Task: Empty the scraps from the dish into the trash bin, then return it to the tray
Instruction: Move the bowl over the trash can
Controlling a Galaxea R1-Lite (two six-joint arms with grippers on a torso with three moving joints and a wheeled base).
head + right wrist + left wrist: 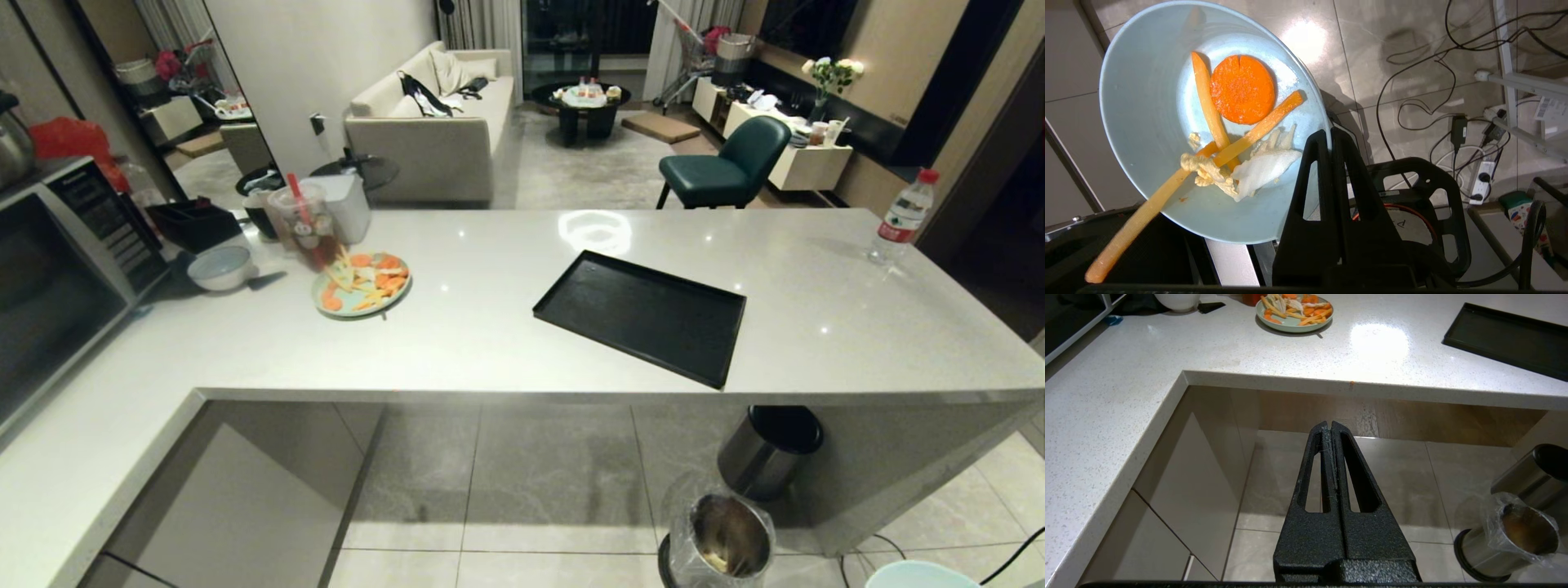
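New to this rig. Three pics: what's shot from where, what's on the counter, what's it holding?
It is a wheeled robot with two arms, each ending in a gripper.

The head view looks down from the robot's head at a white counter. On it lie a black tray, bare, and a green plate of carrot and fries. On the floor stands a steel trash bin with a clear liner, next to a black-lidded bin.

The left wrist view looks along the left gripper, which is shut, holds nothing and hangs in front of the counter.

The right wrist view looks along the right gripper. It is shut on the rim of a light-blue bowl, tilted, with scraps inside and one strip sticking out over the rim.
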